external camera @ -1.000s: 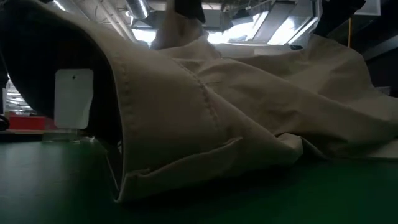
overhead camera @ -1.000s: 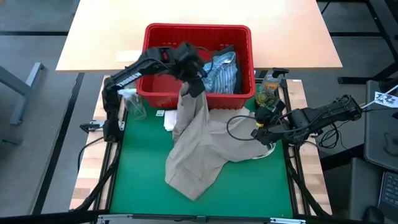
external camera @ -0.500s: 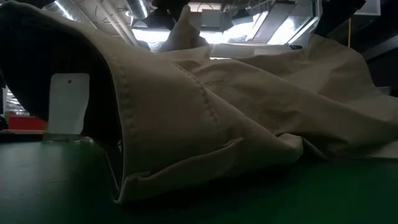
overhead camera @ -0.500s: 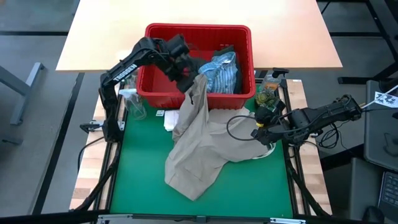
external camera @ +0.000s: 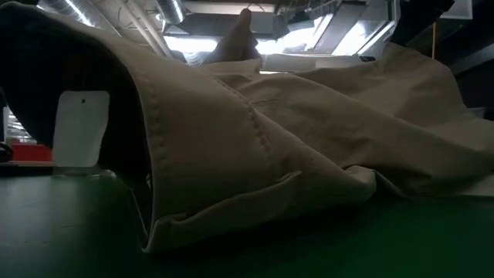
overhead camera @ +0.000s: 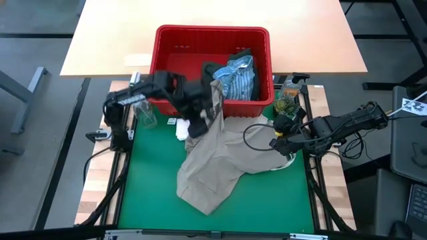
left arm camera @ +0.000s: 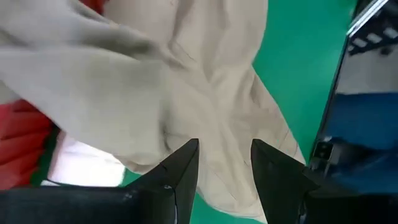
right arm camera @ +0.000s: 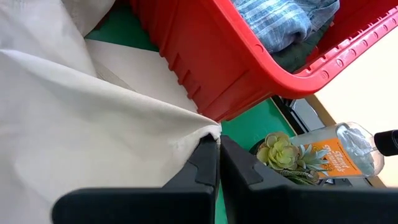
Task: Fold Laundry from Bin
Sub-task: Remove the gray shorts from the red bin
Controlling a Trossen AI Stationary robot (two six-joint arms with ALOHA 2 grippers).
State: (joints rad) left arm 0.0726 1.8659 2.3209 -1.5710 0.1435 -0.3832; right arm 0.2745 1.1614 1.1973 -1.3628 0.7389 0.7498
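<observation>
The tan garment lies spread on the green mat, and its top end drapes over the front rim of the red bin. It fills the low view. The blue-white striped shirt and a dark garment lie in the bin. My left gripper is open just in front of the bin, over the garment's upper part; I cannot tell whether it touches the cloth. My right gripper is shut on the garment's right edge. My right gripper pinches a corner of the tan garment's edge between its two fingertips, coming slanted downward from the table's right side. How many layers it has, I cannot tell. The cloth beyond the fingers is held up off the mat beside the bin's front wall.
A small white cloth and a clear bottle lie at the bin's front left. A potted succulent and a spray bottle stand right of the bin. A wooden table lies beyond the bin.
My left gripper has gone from over the bin toward the table's near edge and down, to the mat side of the bin's front wall. The garment's top end still hangs over the bin's rim. The rest of the garment has stayed put.
</observation>
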